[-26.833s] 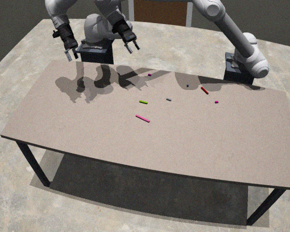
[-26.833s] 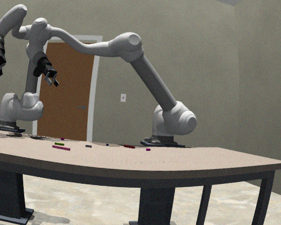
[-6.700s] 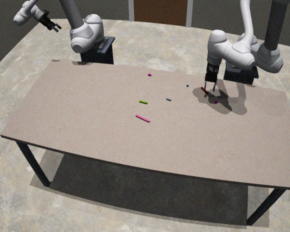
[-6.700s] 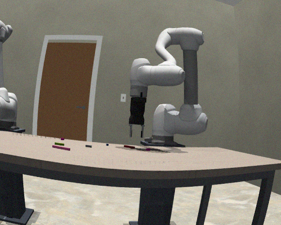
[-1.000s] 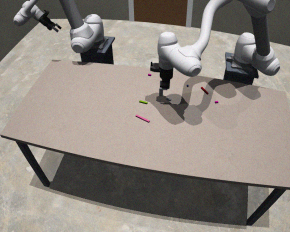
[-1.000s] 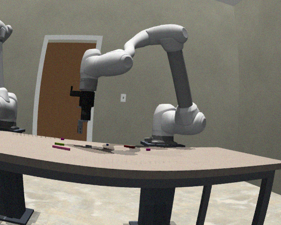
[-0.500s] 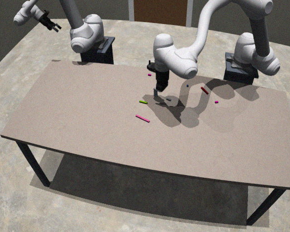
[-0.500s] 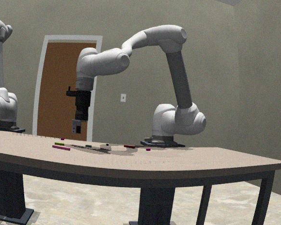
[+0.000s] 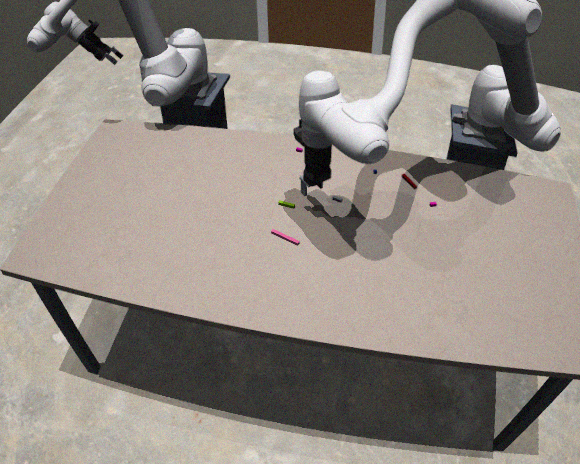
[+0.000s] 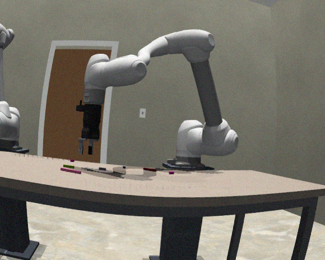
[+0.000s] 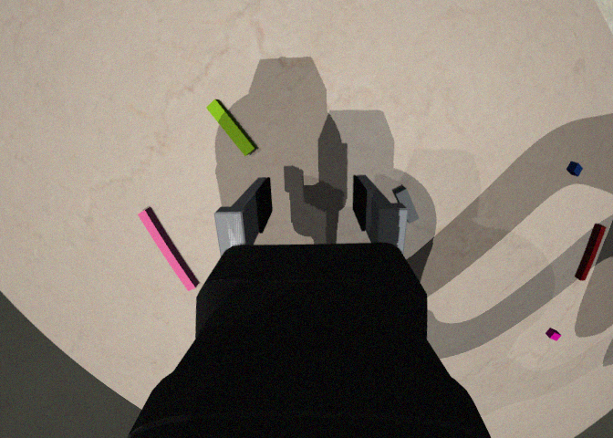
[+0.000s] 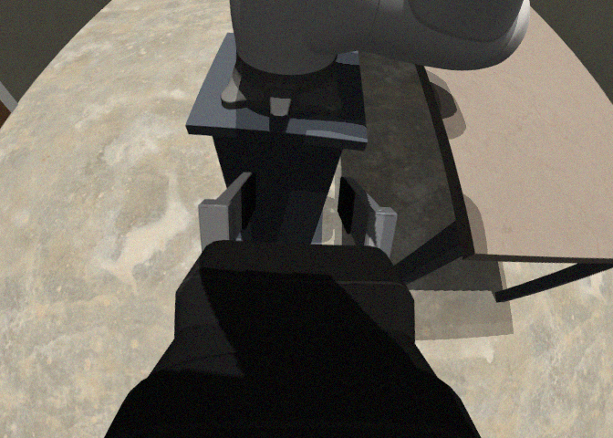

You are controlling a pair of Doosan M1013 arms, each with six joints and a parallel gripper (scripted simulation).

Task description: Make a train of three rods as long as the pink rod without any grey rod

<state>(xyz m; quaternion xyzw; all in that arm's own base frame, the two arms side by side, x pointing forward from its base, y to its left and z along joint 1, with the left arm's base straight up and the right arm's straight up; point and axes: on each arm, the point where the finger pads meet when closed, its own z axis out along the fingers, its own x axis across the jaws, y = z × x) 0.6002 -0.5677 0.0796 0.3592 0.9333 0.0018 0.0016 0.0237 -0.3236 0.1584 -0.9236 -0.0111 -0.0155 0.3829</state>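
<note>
1 rod is lime (image 9: 286, 204) (image 10: 69, 166) (image 11: 231, 127), 1 pink (image 9: 285, 237) (image 10: 70, 170) (image 11: 168, 249), 1 red (image 9: 409, 181) (image 10: 149, 169) (image 11: 590, 252).

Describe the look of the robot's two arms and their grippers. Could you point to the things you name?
Both arms are smooth, rounded white tubes with bulbous joints, flat round caps and one dark grey link each. The left gripper (image 9: 311, 187) (image 10: 86, 153) (image 11: 312, 193) and the right gripper (image 9: 117, 56) (image 12: 297, 192) have black bodies and two straight silver-grey fingers with black pads inside. I see no cables or readable markings.

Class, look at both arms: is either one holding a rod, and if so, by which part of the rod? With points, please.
Nothing is held; both end effectors (image 9: 311, 187) (image 11: 313, 203) (image 12: 296, 201) are open.
</note>
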